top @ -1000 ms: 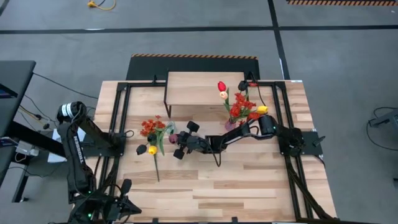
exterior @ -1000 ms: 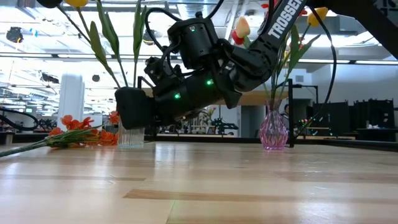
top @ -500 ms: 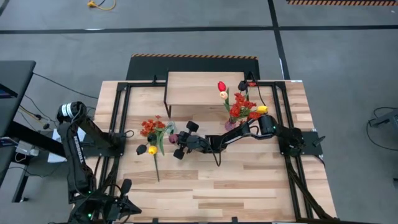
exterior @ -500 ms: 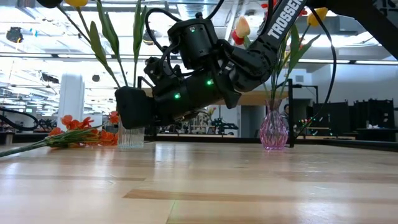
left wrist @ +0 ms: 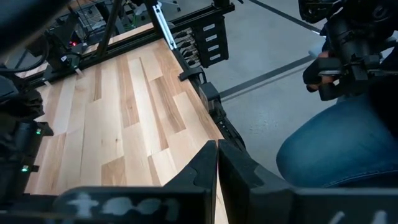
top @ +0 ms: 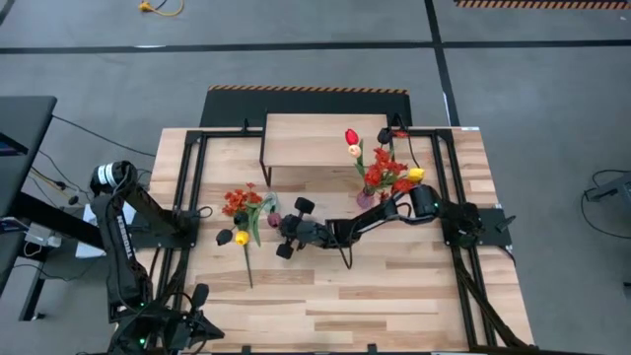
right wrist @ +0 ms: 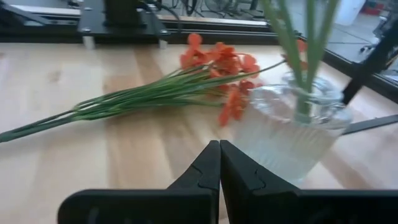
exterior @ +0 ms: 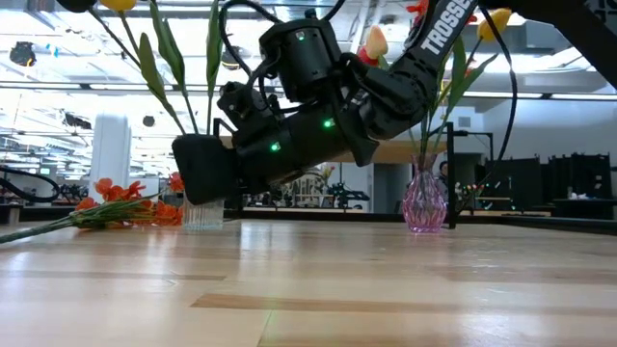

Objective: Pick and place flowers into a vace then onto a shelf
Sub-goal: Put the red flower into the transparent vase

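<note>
A: The loose spray of red-orange blossoms on green stems (right wrist: 186,78) lies flat on the table (top: 394,286), just beside the clear ribbed glass vase (right wrist: 292,134).

B: The right gripper (right wrist: 219,163) hovers close, fingers closed on nothing. Pushing in, I think it could tip that vase.

A: The pink glass vase (exterior: 424,204) and wood-topped shelf (top: 315,138) stand behind; the left gripper (left wrist: 216,171) waits closed at the table's edge.

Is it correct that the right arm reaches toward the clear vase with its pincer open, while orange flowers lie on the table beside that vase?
Not quite: the right pincer is shut, not open. The right wrist view shows its two fingers pressed together with nothing between them. The rest holds: it points at the clear vase, and the orange flowers lie on the table beside it.
</note>
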Tool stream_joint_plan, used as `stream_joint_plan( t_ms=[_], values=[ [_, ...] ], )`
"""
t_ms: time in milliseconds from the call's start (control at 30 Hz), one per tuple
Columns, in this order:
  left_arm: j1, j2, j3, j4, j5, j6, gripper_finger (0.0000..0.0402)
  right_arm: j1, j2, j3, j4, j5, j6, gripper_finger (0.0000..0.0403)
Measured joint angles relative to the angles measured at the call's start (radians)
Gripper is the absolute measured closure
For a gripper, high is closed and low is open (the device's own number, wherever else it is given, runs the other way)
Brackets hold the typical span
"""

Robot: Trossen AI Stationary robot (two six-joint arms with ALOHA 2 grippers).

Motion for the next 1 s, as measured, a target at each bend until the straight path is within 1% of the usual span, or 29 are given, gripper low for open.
stream_joint_plan(
  t_ms=[100, 233, 367, 533, 767, 867, 1000],
  values=[
    [0.0, 0.0, 0.0, 0.0, 0.005, -0.001, 0.0401, 0.019, -0.001, 0.0, -0.001, 0.007, -0.001, 0.0403],
    [0.0, 0.0, 0.0, 0.0, 0.006, -0.003, 0.0401, 0.053, -0.016, 0.0, -0.016, 0.066, -0.035, 0.0403],
    [0.0, 0.0, 0.0, 0.0, 0.006, -0.003, 0.0401, 0.081, -0.038, 0.0, -0.044, 0.093, -0.041, 0.0403],
    [0.0, 0.0, 0.0, -0.001, 0.006, -0.003, 0.0401, 0.112, -0.042, 0.0, -0.077, 0.174, -0.05, 0.0403],
    [0.0, 0.0, 0.0, -0.009, 0.006, -0.005, 0.0401, 0.113, -0.042, 0.0, -0.19, 0.199, 0.018, 0.0403],
    [0.0, 0.0, 0.0, -0.009, 0.006, -0.008, 0.0401, 0.109, -0.042, 0.0, -0.211, 0.235, 0.037, 0.0403],
    [0.0, 0.0, 0.0, -0.009, 0.007, -0.008, 0.0401, 0.11, -0.042, 0.0, -0.225, 0.237, 0.039, 0.0403]
  ],
)
